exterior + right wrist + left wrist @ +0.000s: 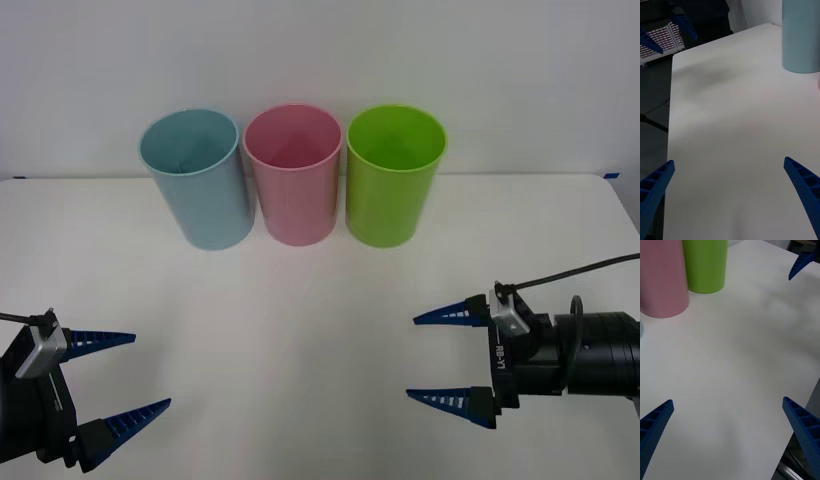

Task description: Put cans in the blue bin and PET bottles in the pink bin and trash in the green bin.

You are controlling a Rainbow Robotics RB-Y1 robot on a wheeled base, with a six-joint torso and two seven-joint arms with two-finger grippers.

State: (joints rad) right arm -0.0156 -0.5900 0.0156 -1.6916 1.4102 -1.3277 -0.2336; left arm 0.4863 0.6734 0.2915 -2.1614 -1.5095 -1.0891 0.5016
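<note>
A white table (320, 330) seen from above, with two robot arms reaching in from the near corners and three tall cups standing in a row at the far side.

At the near left, the left gripper (125, 374) hovers well above the table, angled toward the middle, its two blue ribbed fingers spread wide with nothing between them. At the near right, the right gripper (438, 355) points straight left across the table, held level on a black arm with a cable looping off behind it; its fingers are likewise spread apart and hold nothing.

Along the back, from left to right, stand the blue bin (196, 180), the pink bin (293, 175) and the green bin (394, 176), all upright, rims open to the camera. Blue and pink touch or nearly touch; green stands just beside pink (a thin gap shows). Both grippers are well apart from the bins.

The left wrist camera looks across bare tabletop to the lower walls of the pink and green bins, with the other arm's blue fingertip at the far table edge. The right wrist camera shows the blue bin's wall, and past the table edge a dark floor.

Behind the table is a plain pale wall (320, 50).
</note>
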